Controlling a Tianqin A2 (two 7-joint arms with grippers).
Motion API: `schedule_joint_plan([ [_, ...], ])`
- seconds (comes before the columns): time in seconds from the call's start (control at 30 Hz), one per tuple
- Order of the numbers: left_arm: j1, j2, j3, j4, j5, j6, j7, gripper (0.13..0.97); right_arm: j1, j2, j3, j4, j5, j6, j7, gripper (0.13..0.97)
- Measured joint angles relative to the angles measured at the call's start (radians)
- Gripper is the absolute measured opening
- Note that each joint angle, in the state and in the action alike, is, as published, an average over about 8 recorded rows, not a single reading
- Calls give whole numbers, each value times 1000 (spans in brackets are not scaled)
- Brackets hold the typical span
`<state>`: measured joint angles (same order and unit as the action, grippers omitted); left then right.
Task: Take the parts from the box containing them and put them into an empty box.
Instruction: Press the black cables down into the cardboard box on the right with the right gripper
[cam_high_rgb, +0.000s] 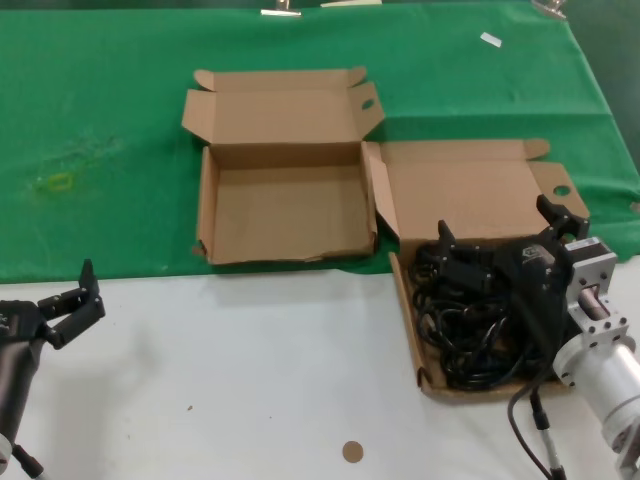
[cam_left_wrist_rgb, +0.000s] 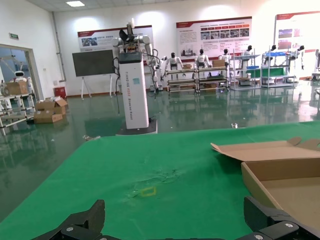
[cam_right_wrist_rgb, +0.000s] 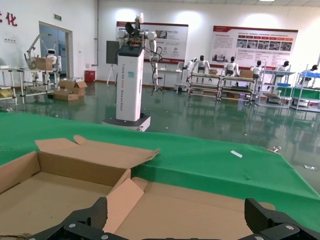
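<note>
Brown disc (cam_high_rgb: 352, 451): small, round, lies on the white table (cam_high_rgb: 230, 380) at the near edge.
Left gripper (cam_high_rgb: 78, 302): low at the near left over the white table, fingers spread wide, holding nothing.
Right gripper (cam_high_rgb: 497, 238): over the box containing them (cam_high_rgb: 470, 195), fingers wide apart, nothing between them.
Parts (cam_high_rgb: 470, 325): black cables in a tangled heap of loose coils, filling this box from front to back.
Empty box (cam_high_rgb: 285, 205): brown cardboard, lid open, farther left on the green cloth (cam_high_rgb: 100, 120), just beside the other box.
</note>
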<state>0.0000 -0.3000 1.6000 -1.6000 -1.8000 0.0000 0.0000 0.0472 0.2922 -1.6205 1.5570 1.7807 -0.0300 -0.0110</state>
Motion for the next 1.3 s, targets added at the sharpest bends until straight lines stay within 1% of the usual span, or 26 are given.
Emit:
schedule_joint_plan([
  [0.83,0,0,0,0,0,0,0,960,0,0,0,0,0,0,0,966],
  [1.1,0,0,0,0,0,0,0,896,-1,5,-4,0,3,7,3,966],
  [1.23,0,0,0,0,0,0,0,896,-2,19,-14,2,11,25,10,966],
  [1.3,0,0,0,0,0,0,0,862,-3,29,-21,3,17,36,13,966],
])
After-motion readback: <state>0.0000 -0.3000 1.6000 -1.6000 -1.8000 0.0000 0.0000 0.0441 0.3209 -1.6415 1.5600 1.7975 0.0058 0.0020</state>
